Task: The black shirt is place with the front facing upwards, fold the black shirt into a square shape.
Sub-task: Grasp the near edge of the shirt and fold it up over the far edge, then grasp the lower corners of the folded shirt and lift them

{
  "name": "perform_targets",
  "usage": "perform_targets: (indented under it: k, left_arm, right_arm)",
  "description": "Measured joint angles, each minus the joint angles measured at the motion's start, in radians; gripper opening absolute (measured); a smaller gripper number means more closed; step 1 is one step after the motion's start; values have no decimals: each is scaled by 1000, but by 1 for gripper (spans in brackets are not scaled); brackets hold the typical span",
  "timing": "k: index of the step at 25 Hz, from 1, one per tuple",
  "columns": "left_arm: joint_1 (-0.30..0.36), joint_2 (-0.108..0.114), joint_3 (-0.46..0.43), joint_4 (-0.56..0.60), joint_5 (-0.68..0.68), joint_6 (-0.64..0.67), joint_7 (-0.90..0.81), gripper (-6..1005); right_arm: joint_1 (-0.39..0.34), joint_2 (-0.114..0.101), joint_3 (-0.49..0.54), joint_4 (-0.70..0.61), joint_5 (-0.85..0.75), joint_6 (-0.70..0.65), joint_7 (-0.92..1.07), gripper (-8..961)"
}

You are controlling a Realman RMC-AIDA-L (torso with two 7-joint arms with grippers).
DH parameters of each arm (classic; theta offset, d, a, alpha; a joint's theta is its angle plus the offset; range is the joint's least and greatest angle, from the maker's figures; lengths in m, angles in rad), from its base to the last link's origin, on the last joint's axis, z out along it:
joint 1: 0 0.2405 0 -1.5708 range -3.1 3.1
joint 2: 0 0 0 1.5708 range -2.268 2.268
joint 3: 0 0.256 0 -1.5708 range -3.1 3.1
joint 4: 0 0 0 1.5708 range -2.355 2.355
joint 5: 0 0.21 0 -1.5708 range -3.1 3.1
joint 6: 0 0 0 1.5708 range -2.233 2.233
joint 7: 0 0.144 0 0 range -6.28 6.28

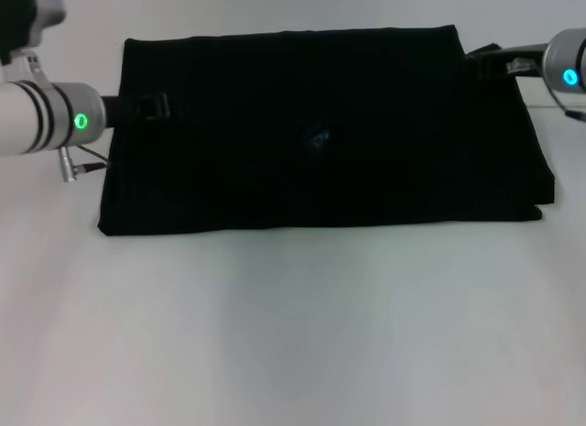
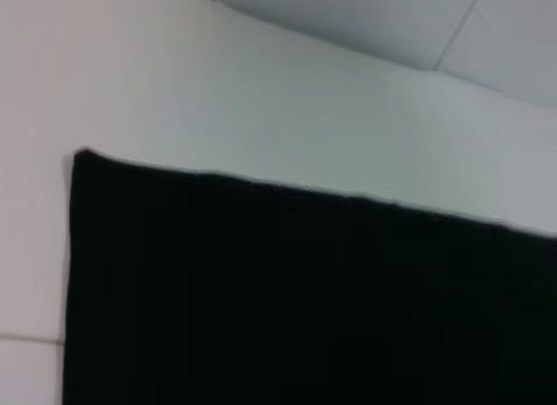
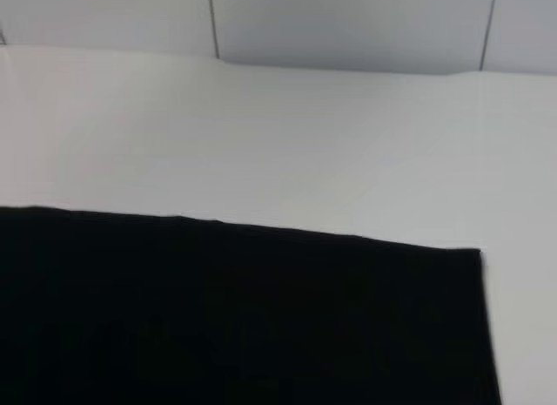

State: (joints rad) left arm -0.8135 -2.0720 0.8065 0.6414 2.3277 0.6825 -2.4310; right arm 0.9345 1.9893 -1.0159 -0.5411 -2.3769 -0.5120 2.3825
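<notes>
Head view: from my remote station, the near stretch of the white table (image 1: 293,334) lies bare in front of the black shirt (image 1: 320,142), which is spread flat as a broad folded rectangle across the middle of the surface, its near edge running straight from side to side. A small bluish mark (image 1: 318,137) shows faintly near the cloth's centre. Layered edges are visible at the shirt's near right corner. Farther back, the left gripper (image 1: 151,106) reaches in over the shirt's left edge, low against the fabric, and the right gripper (image 1: 485,60) sits over the far right corner. Both are black against black cloth, and I cannot tell whether either set of fingers is spread, closed, or pinching fabric. In the left wrist view, the shirt (image 2: 305,309) shows a clean corner and straight edge on the table (image 2: 261,100). The right wrist view shows the shirt (image 3: 244,318) likewise, with a panelled wall (image 3: 348,26) beyond the table (image 3: 261,135).
</notes>
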Motion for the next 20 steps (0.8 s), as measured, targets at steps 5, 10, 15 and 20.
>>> perform_targets:
  k: [5,10,15,20]
  left_arm:
    - [142,-59,-19,269,-73,121,-2,166]
    - [208,-49,-20,330,-154,220,-6,450]
    - [232,-31,-19,287,-184,293,-4,680]
    - [308,-38,-20,281,-187,366,-2,879]
  right_arm:
    - [-104,19,56,-269,8,-234,42,385]
    - [-166,22,111,-382,45,-402,51,545]
    - [-200,26,191,-382,61,-567,55,706]
    - [-301,39,247,-379,195,-694,0,883]
